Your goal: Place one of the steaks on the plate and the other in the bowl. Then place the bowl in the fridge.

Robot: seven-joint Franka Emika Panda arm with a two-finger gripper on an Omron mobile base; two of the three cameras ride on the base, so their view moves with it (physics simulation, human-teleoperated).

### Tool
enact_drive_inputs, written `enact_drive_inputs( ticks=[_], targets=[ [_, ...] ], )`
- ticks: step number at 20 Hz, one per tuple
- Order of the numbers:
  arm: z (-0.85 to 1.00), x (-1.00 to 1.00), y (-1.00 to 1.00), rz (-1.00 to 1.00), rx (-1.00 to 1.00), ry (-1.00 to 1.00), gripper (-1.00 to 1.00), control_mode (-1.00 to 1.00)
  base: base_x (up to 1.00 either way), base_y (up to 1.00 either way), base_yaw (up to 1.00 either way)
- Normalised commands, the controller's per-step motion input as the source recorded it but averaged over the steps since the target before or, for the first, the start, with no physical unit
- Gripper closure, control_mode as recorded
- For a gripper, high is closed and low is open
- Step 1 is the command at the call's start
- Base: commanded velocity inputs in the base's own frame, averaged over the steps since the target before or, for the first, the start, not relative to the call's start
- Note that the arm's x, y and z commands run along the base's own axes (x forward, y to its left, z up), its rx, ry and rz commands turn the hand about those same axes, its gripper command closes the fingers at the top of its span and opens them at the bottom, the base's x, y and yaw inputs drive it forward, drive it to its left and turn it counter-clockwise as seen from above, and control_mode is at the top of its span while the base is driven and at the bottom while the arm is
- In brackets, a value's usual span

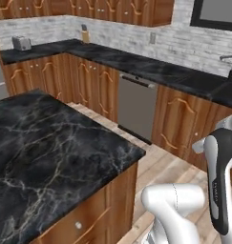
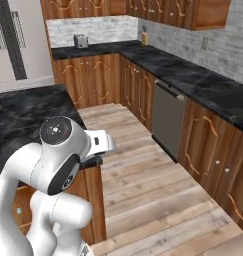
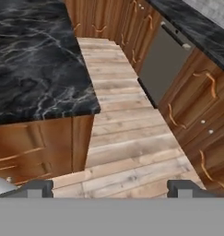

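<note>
The steaks, the plate and the bowl are out of view. The fridge (image 2: 28, 50) is a pale grey front with a dark vertical seam at the far left of the right base view. In the hand view my gripper (image 3: 109, 189) is open, its two dark fingertips (image 3: 37, 188) standing wide apart with nothing between them. It hangs over the wooden floor (image 3: 127, 138), just off the corner of the black marble island counter (image 3: 35, 60).
The island counter (image 1: 50, 143) has a bare top. Across the aisle runs a black counter over wooden cabinets with a grey dishwasher (image 1: 136, 107). A toaster (image 1: 22, 43), a knife block (image 1: 85, 35) and a faucet (image 1: 229, 66) stand on it.
</note>
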Motion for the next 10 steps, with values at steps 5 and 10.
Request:
enact_drive_inputs(
  ticks=[5, 10],
  targets=[
    [0.0, 0.0, 0.0, 0.0, 0.0, 0.0, -1.0, 1.0, 0.6, -1.0, 0.0],
    [0.0, 0.0, 0.0, 0.0, 0.0, 0.0, -1.0, 1.0, 0.78, -0.96, 0.13]
  ],
)
